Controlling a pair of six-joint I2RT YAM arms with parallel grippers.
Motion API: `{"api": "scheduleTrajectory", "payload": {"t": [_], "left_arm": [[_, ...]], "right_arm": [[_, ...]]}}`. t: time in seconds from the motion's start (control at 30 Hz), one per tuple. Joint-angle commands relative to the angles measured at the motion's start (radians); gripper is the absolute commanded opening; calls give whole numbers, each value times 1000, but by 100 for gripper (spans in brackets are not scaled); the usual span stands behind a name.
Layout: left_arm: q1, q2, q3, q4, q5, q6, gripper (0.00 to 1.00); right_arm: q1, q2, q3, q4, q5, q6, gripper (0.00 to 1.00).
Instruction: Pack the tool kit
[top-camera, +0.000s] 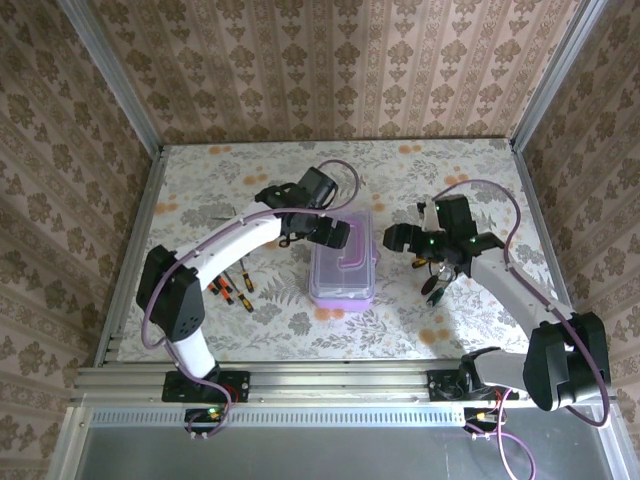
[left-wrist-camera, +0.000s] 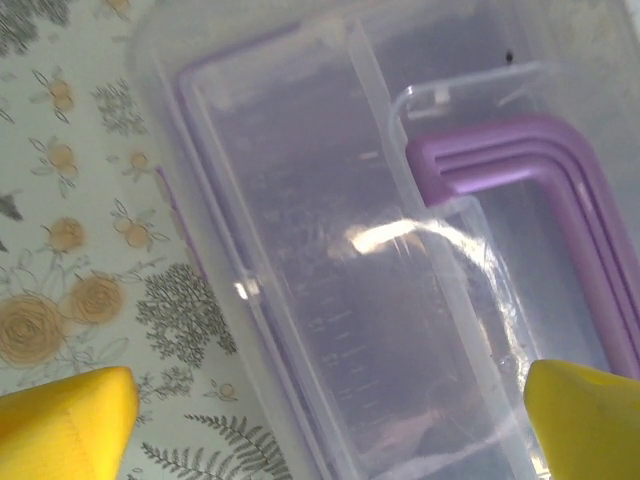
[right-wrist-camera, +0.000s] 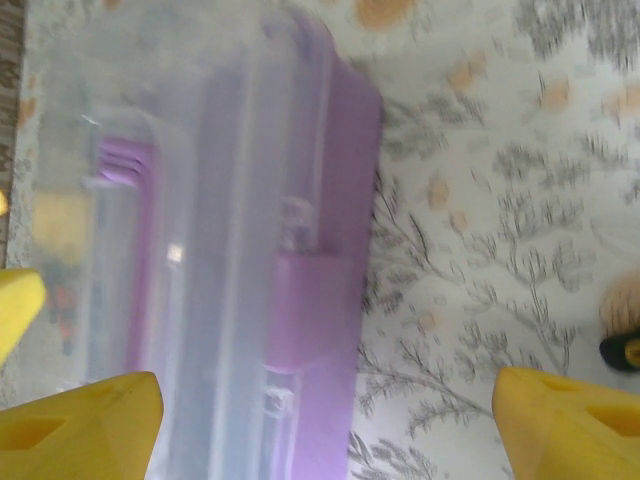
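Note:
The tool kit's purple box (top-camera: 343, 265) stands mid-table with its clear lid on and the purple handle (left-wrist-camera: 520, 160) on top. My left gripper (top-camera: 325, 232) hovers over the box's far left corner, open, and its yellow fingertips (left-wrist-camera: 65, 425) straddle the lid (left-wrist-camera: 330, 300) without touching it. Just right of the box my right gripper (top-camera: 395, 238) is open too, with the box's purple side latch (right-wrist-camera: 310, 310) showing between its fingers (right-wrist-camera: 80, 425). Orange-and-black screwdrivers (top-camera: 232, 285) lie on the table left of the box, and more screwdrivers (top-camera: 437, 283) lie under the right arm.
The flowered tablecloth (top-camera: 270, 320) covers the table, which has metal rails at the sides and patterned walls behind. A screwdriver end (right-wrist-camera: 620, 350) shows at the right edge of the right wrist view. Bare cloth lies in front of the box.

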Motion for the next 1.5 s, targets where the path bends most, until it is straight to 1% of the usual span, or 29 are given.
{"api": "scheduleTrajectory", "payload": {"t": [0.0, 0.1, 0.23, 0.33, 0.4, 0.43, 0.5, 0.53, 0.6, 0.67, 0.8, 0.9, 1.07, 1.13, 1.2, 1.33, 1.4, 1.47], "left_arm": [[-10, 32, 54, -81, 10, -17, 100], [-21, 68, 79, -99, 54, 1, 100], [-27, 89, 89, -103, 110, 11, 98], [-26, 93, 99, -108, 137, 14, 96], [-25, 93, 89, -94, 127, 1, 95], [-20, 99, 87, -93, 138, -1, 92], [-14, 118, 94, -100, 152, -1, 83], [-11, 125, 95, -101, 152, 0, 80], [-4, 133, 96, -99, 155, 10, 72], [10, 141, 94, -93, 163, 32, 67], [50, 172, 101, -99, 170, 53, 66], [70, 195, 104, -102, 167, 72, 65], [87, 218, 118, -116, 169, 96, 63], [87, 211, 117, -115, 166, 100, 64], [86, 201, 119, -118, 169, 108, 68], [86, 160, 130, -125, 184, 124, 85], [80, 129, 120, -119, 191, 131, 99], [71, 119, 125, -130, 193, 141, 100]], "right_arm": [[-12, -39, -54, 104, -74, 46, 87], [-13, -34, -102, 166, -114, 78, 87], [-12, -12, -133, 205, -148, 91, 86], [-13, 9, -159, 263, -177, 120, 85], [-13, 22, -168, 286, -192, 134, 85], [-13, 29, -170, 296, -197, 136, 84], [-12, 43, -177, 322, -197, 149, 84], [-13, 53, -181, 344, -205, 160, 84], [-15, 85, -190, 414, -247, 192, 84], [-16, 130, -189, 480, -315, 212, 85], [-22, 238, -210, 660, -392, 290, 86], [-26, 292, -227, 781, -419, 353, 86], [-31, 317, -225, 802, -420, 364, 87], [-30, 328, -225, 812, -424, 372, 87], [-31, 336, -222, 823, -426, 382, 86], [-31, 349, -188, 803, -410, 386, 86], [-30, 352, -163, 782, -401, 386, 85], [-30, 356, -139, 756, -398, 378, 85]]}}
